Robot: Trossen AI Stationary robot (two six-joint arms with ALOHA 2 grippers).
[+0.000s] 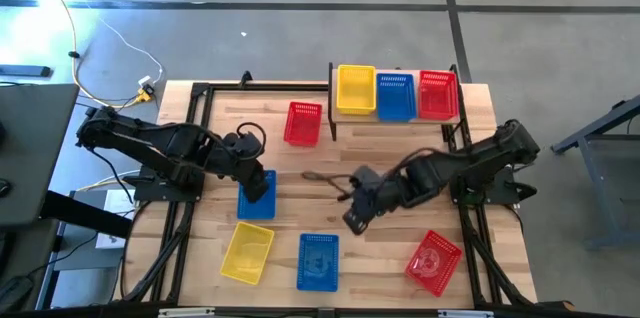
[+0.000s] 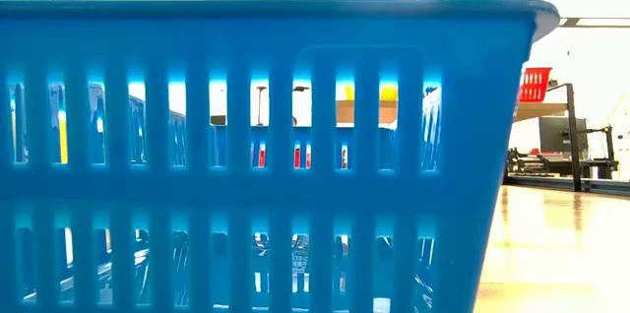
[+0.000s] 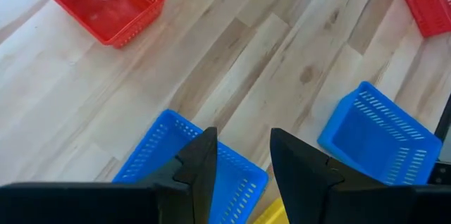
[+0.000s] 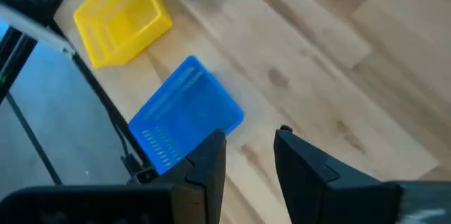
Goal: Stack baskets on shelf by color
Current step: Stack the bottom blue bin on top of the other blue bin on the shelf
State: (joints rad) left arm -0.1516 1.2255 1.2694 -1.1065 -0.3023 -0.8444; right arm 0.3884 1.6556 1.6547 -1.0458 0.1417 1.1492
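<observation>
3 baskets (image 1: 396, 95) stand side by side on the shelf (image 1: 340, 113), long axes pointing front-to-back; left gripper (image 1: 256, 190) and right gripper (image 1: 356, 217) fingers released above the bench (image 1: 330, 173)

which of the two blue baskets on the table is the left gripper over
The blue basket in the middle of the table's left half: the left gripper hangs right above it. The other blue basket sits apart, at the table's near edge beside a yellow basket.

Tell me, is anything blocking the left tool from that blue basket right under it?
Nothing visible does. The left tool hangs open directly over the blue basket in the middle of the table, with a yellow basket close by on its near side. The red basket near the shelf sits well off to the side.
</observation>
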